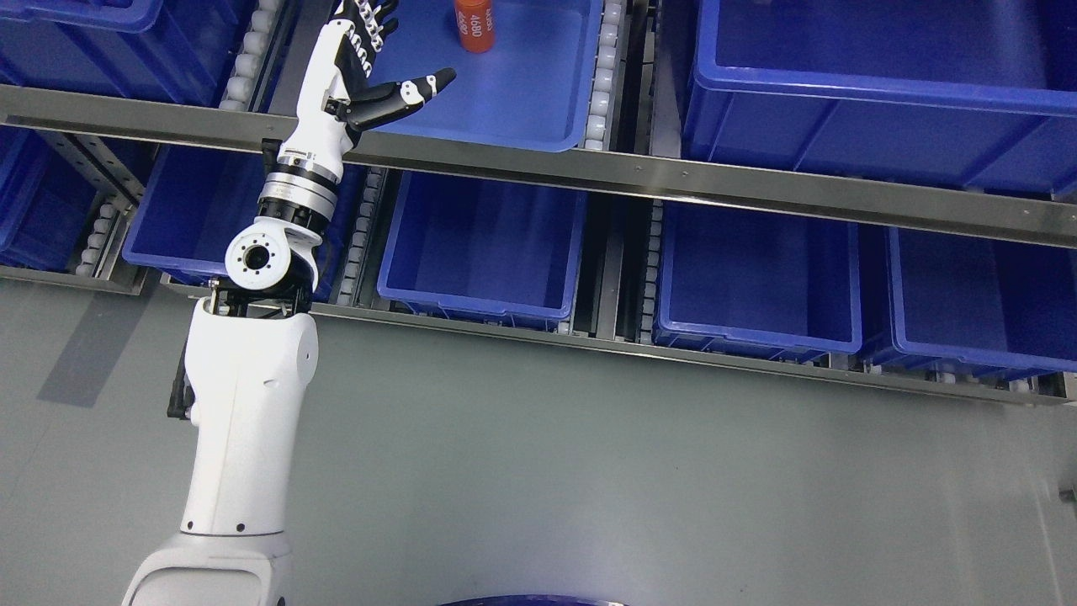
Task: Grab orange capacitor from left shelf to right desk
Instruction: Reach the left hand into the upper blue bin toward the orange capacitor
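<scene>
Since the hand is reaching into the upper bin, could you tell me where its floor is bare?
The upper bin is bare between the left hand and its right wall, nearer than the orange capacitor. It is tightest at the far edge, between the open fingers and the capacitor.

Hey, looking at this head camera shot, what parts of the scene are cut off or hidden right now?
- Orange capacitor: its top is cut off by the picture's upper edge in the head view.
- Left hand: open over the blue bin, but the fingers' tips run past the upper edge.
- Right arm: not in view.
- Right desk: outside the frame.
</scene>
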`<state>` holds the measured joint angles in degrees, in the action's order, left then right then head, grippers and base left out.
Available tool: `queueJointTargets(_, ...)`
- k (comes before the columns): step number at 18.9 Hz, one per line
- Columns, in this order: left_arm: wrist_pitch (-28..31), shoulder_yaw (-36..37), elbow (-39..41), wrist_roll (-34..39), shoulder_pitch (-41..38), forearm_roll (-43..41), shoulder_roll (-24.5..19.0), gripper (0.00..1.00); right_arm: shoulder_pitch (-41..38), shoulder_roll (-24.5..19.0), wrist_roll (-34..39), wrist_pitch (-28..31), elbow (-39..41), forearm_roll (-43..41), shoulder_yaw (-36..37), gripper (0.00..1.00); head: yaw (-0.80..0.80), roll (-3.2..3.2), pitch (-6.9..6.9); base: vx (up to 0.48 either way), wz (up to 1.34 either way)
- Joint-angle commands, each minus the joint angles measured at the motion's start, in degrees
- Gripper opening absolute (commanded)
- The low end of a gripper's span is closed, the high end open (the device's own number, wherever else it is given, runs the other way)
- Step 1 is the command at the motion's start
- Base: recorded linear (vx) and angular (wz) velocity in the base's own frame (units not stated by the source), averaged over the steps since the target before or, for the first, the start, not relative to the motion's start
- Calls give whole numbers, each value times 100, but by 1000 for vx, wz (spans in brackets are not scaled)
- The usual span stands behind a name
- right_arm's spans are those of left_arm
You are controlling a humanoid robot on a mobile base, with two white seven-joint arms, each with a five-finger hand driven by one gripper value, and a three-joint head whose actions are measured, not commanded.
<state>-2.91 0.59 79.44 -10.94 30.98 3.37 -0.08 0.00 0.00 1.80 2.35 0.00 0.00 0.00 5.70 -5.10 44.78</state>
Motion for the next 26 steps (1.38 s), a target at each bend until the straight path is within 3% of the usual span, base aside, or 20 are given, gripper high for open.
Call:
queueJointTargets(1, 9, 170, -60, 5, 22, -116, -92, 100, 9, 100, 4, 2, 193, 26, 62, 100, 0, 0, 0, 135, -122)
queueJointTargets(5, 9, -14, -60, 13, -65, -135, -92, 100, 18, 100, 4, 2, 193, 26, 62, 100, 0, 0, 0, 107, -94)
queueJointTargets(12, -8, -305, -68, 13, -312, -196, -581, 100, 9, 100, 4, 2, 193, 26, 62, 100, 0, 0, 0, 82, -63)
queueJointTargets(22, -52, -296, -2193, 48, 997, -398, -450, 99, 9, 100, 4, 2, 193, 26, 62, 100, 0, 0, 0, 12, -4)
queueJointTargets(26, -17, 115, -2827, 22, 1323, -407, -318, 99, 9, 100, 4, 2, 193, 26, 62, 100, 0, 0, 0, 0, 0)
